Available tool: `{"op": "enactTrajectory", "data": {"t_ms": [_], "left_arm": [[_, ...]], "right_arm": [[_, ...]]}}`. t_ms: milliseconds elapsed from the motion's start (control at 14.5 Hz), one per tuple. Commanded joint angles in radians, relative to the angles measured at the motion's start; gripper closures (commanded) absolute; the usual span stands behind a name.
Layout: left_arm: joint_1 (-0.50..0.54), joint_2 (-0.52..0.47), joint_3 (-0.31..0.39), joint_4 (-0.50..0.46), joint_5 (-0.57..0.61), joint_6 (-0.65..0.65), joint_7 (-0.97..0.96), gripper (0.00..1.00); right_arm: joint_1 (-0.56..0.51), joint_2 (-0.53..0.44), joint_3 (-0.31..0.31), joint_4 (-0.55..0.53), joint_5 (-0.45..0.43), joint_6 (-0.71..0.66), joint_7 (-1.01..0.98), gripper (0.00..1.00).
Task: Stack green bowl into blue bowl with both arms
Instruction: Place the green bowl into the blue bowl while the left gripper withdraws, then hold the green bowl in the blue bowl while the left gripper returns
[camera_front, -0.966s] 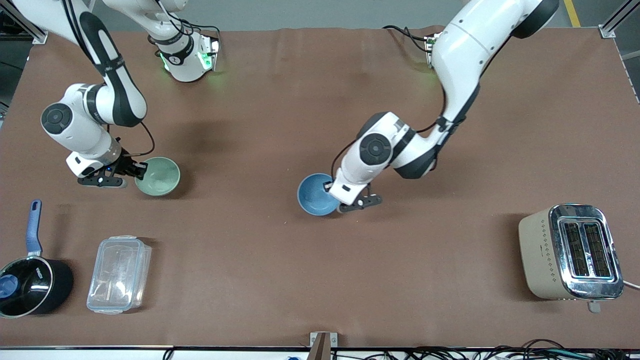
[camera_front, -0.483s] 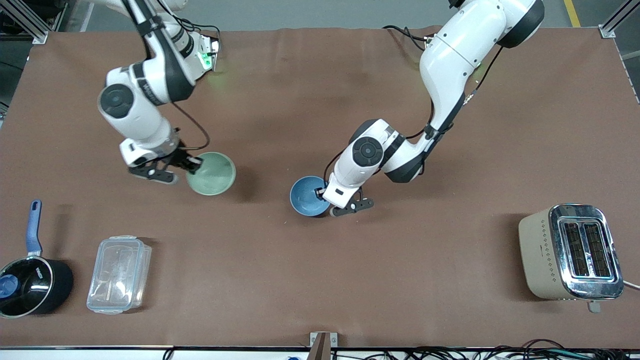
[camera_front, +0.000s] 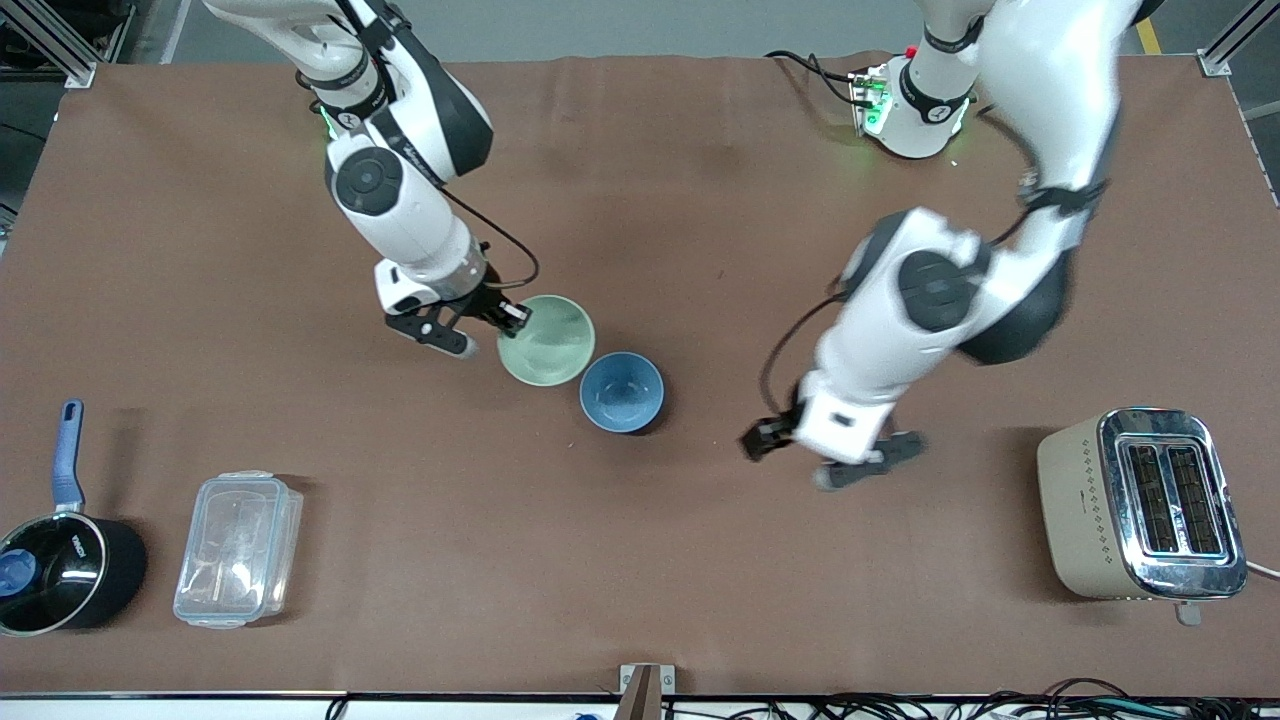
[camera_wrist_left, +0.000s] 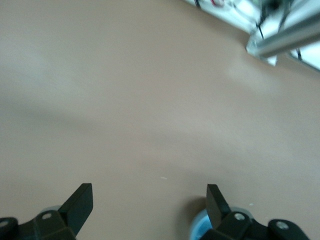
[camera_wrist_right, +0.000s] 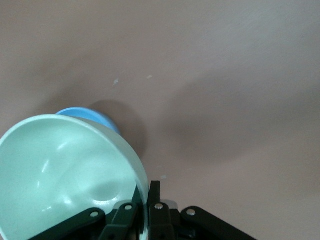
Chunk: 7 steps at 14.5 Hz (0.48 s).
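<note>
You are carrying the green bowl (camera_front: 546, 340) in the right claw (camera_front: 500, 318), whose fingers are pinching the bowl's rim on the side toward the right arm's end of the surface (camera_front: 640, 560); the bowl is hanging tilted in the air with its edge just beside the blue bowl (camera_front: 621, 391), not yet over the middle of it. The blue bowl is sitting upright and free on the surface near the centre, and in the right wrist view you are seeing it peeking out from under the green bowl (camera_wrist_right: 65, 170). The left claw (camera_front: 825, 455) is hanging spread wide and empty over bare surface, well apart from the blue bowl and toward the toaster (camera_front: 1140, 505). The risk, as I judge it, is this: with only a rim pinch, the green bowl could swing or slip, and if you are lowering it while it is off centre, its underside could catch the blue bowl's rim and push that bowl away, since nothing is steadying it. Compared with half a second ago, the green bowl has travelled from well apart to right beside the blue bowl, the left claw has let go of the blue bowl's rim and drawn away toward the toaster, and the blue bowl is resting about where it was. The saucepan (camera_front: 60, 565) and the clear box (camera_front: 238, 548) are lying untouched near the front edge.
</note>
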Motion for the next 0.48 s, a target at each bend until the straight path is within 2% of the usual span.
{"op": "enactTrajectory", "data": {"t_ms": [0, 276, 414], "left_arm": [[0.089, -0.141, -0.004, -0.037, 0.016, -0.126, 0.143, 0.0], [0.242, -0.267, -0.01, -0.042, -0.007, -0.309, 0.456, 0.0], [0.27, -0.315, 0.002, -0.046, -0.027, -0.367, 0.56, 0.0]], "right_arm": [[0.059, 0.131, 0.007, 0.092, -0.028, 0.054, 0.113, 1.0], [0.099, 0.286, 0.007, 0.224, -0.187, 0.056, 0.308, 1.0], [0.099, 0.341, 0.007, 0.256, -0.255, 0.057, 0.365, 1.0]]}}
